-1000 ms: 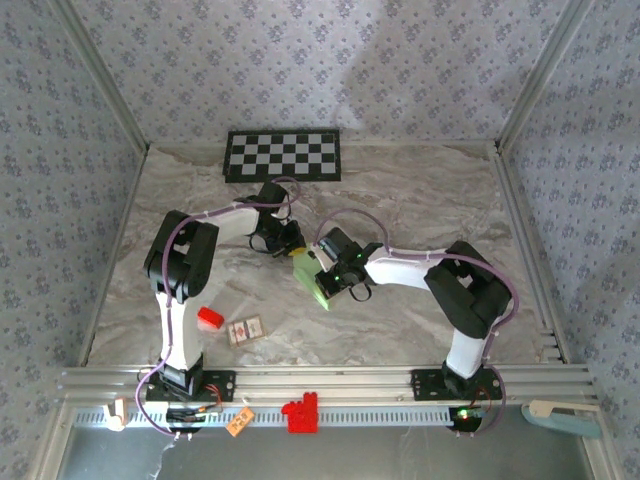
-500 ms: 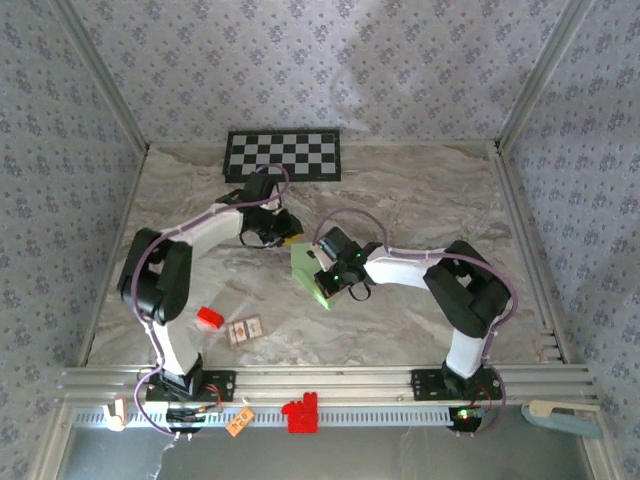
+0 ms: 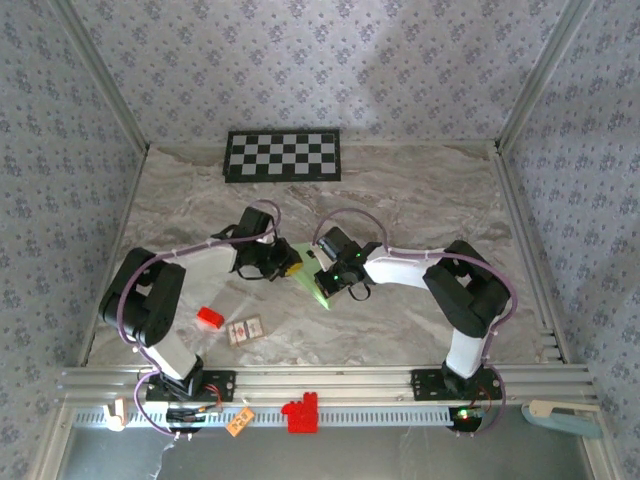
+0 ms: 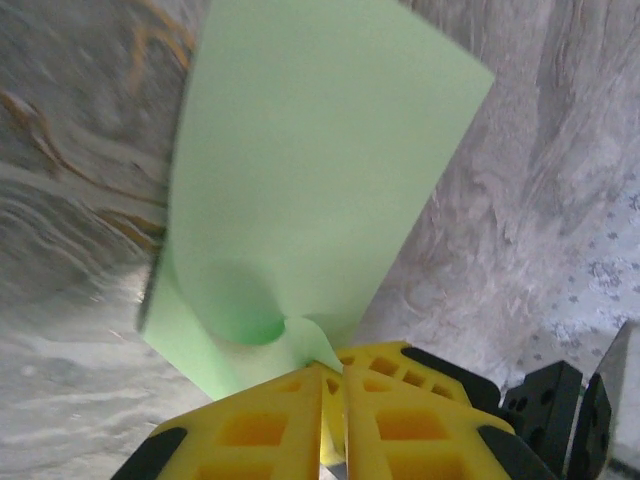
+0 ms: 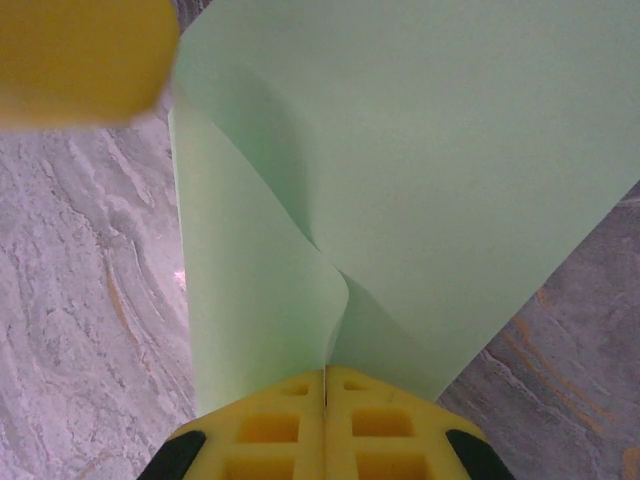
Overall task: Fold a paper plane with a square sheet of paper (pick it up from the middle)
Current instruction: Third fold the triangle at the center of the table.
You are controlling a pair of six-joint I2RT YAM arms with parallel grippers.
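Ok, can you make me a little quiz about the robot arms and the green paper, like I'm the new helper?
1. True or false: the green paper lies flat on the table with nothing touching it.
2. Pick one. What lies at the back of the table? A) a checkerboard B) a ball C) a cup
3. Fill the gap: the small block on the table is coloured ____.

Key:
1. False. The right jaws are shut on it.
2. A
3. red
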